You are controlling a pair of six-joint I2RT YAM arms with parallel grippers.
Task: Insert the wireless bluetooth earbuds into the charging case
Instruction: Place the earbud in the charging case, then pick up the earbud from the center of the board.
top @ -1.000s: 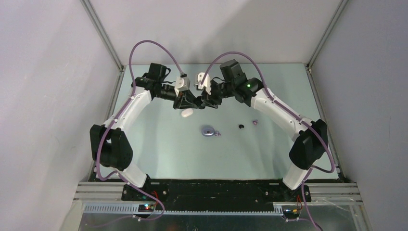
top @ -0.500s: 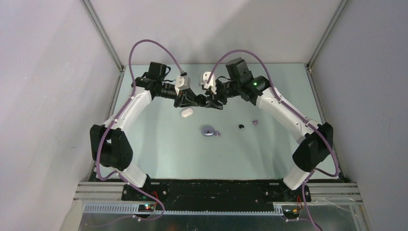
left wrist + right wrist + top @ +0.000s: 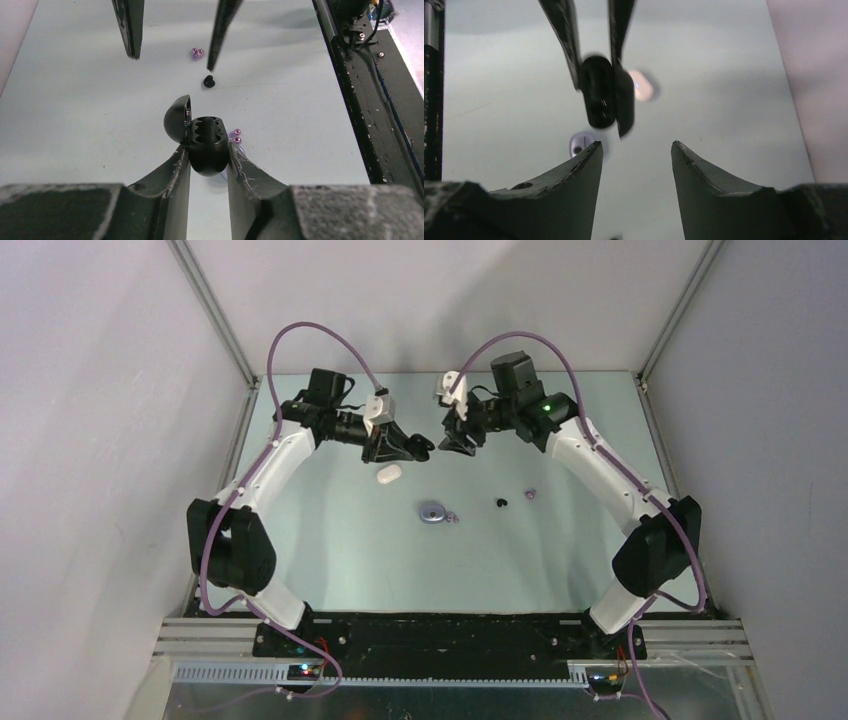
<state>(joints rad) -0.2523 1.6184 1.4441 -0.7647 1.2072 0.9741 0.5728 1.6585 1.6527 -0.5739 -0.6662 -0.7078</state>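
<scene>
My left gripper [image 3: 418, 448] is shut on a black charging case [image 3: 207, 147] and holds it above the table, its lid [image 3: 176, 120] swung open to the left and the earbud wells empty. My right gripper [image 3: 448, 442] is open and empty, a short way right of the case; in the right wrist view [image 3: 636, 147] the case [image 3: 599, 97] hangs ahead of it. A black earbud [image 3: 501, 502] pair and a lavender earbud pair [image 3: 530, 495] lie on the table. More lavender buds [image 3: 452, 518] lie beside a lavender case [image 3: 432, 511].
A white oval case [image 3: 388, 474] lies on the table under the left gripper. The table is walled by grey panels and metal frame rails [image 3: 215, 320] at the back corners. The arm bases sit at the near edge.
My right gripper has drawn back to the right, away from the black case where both grippers met. My left gripper still holds the case in the same place.
</scene>
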